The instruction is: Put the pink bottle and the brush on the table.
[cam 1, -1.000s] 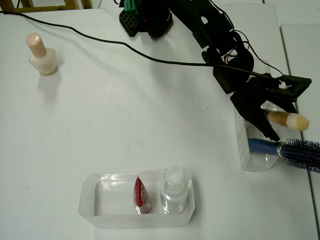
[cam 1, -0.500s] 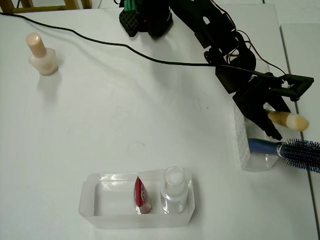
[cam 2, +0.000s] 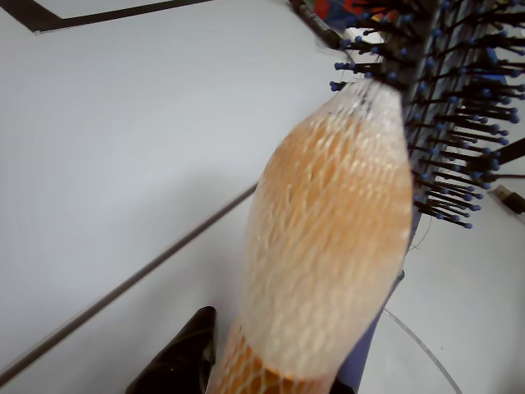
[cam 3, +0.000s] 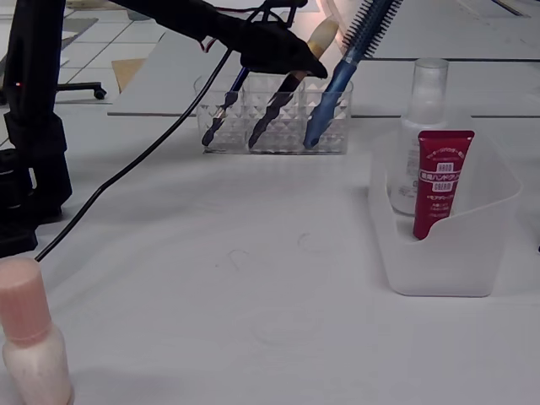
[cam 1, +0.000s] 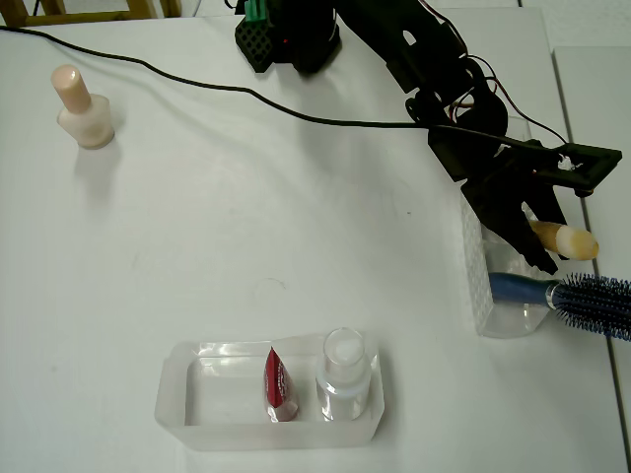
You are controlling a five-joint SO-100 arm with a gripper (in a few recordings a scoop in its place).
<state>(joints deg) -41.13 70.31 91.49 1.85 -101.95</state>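
The pink bottle point(cam 1: 84, 103) stands upright on the white table point(cam 1: 246, 217) at the far left, also seen at the bottom left of the fixed view point(cam 3: 29, 342). The brush point(cam 1: 566, 239) leans in a clear holder point(cam 1: 483, 296) at the right, its netted cream bristle tip point(cam 2: 328, 263) close in the wrist view. My black gripper point(cam 1: 540, 236) is over the holder, shut on the brush just below the tip point(cam 3: 323, 35). One finger point(cam 2: 176, 361) touches the ferrule; the other is hidden.
A blue hairbrush point(cam 1: 592, 296) and a thin dark pencil point(cam 3: 224, 105) share the holder. A frosted tray point(cam 1: 187, 394) near the front edge holds a red tube point(cam 1: 279, 384) and a clear bottle point(cam 1: 343, 379). A black cable point(cam 1: 197, 79) crosses the table.
My gripper has hardly moved over the holder. The brush tip has tilted a little more upright. The pink bottle has not moved.
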